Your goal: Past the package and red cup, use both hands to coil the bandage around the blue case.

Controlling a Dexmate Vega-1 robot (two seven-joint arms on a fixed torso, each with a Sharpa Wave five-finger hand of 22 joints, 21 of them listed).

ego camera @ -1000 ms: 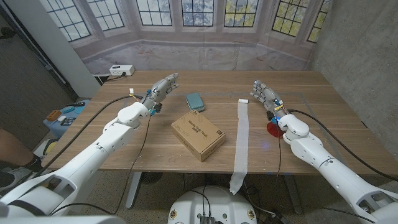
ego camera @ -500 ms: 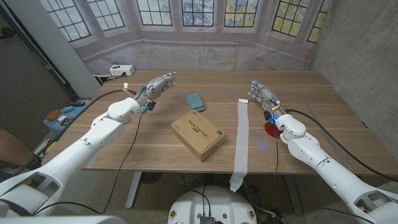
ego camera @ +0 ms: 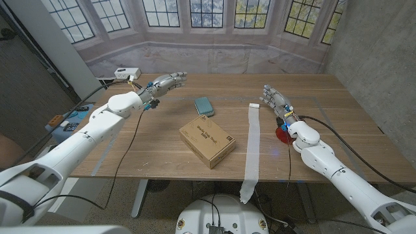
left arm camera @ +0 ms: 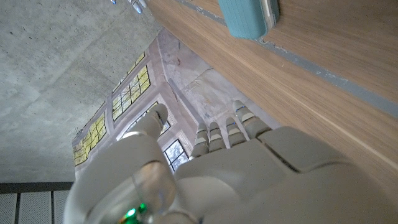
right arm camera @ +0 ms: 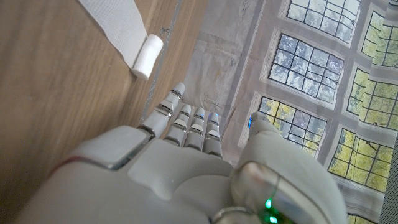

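Note:
A small blue case (ego camera: 204,106) lies on the table beyond a brown cardboard package (ego camera: 207,141); the case's end (left arm camera: 247,17) appears in the left wrist view. A white bandage strip (ego camera: 253,143) runs from its rolled end (ego camera: 255,106) (right arm camera: 147,56) to the near table edge and hangs over it. A red cup (ego camera: 285,134) lies partly hidden behind my right wrist. My left hand (ego camera: 166,82) hovers open, fingers extended, left of the case. My right hand (ego camera: 275,99) is open just right of the bandage roll, holding nothing.
A white power strip (ego camera: 127,72) sits at the table's far left corner. A blue bin with small items (ego camera: 68,120) stands on the floor left of the table. The wooden table (ego camera: 325,97) ends at a window backdrop.
My left arm's elbow has lifted, the hand staying nearly in place. The right hand has barely moved. The bandage, case and package lie still.

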